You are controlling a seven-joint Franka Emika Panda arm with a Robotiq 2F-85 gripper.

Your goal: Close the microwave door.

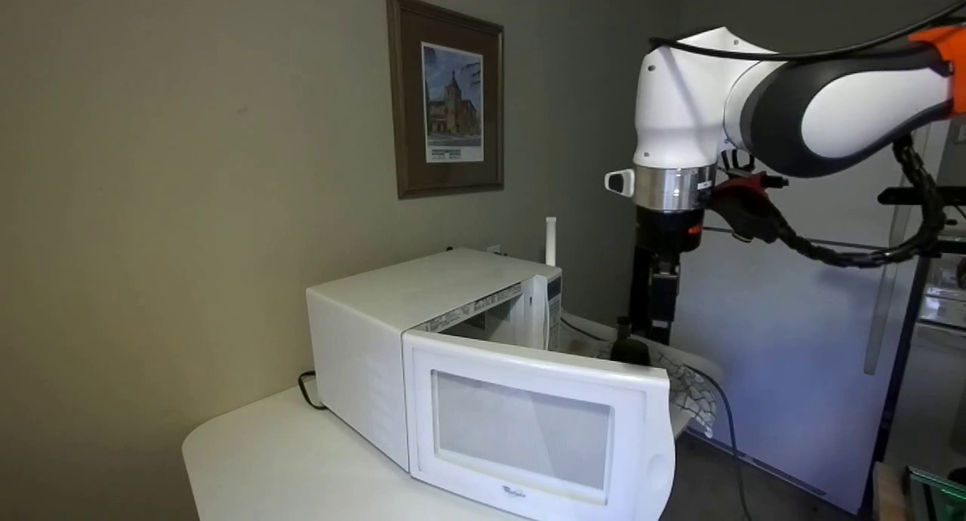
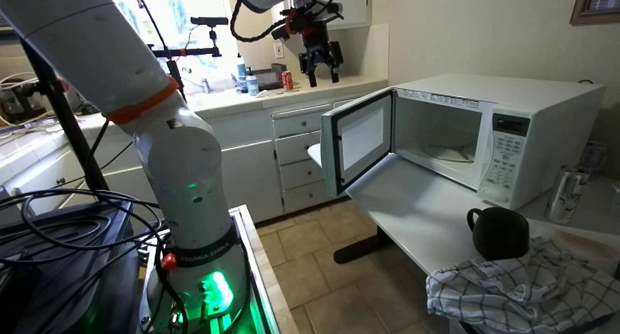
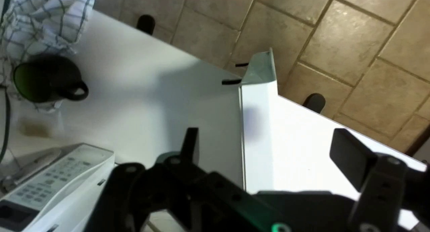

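Gripper (image 2: 323, 77) found with fingers set wide, nothing held; in the wrist view the top of the microwave door (image 3: 258, 138) is seen below, between the fingers. No contact seen. Door found swung well open at the front of the microwave (image 2: 507, 152), which is set on a white table (image 2: 416, 203). Door judged light, stiff and smooth; a grasp is thought unnecessary. Push best applied to the outer face by the free edge, away from the hinge; latch hooks (image 3: 231, 81) to be avoided. Firmer final pressure probably needed.
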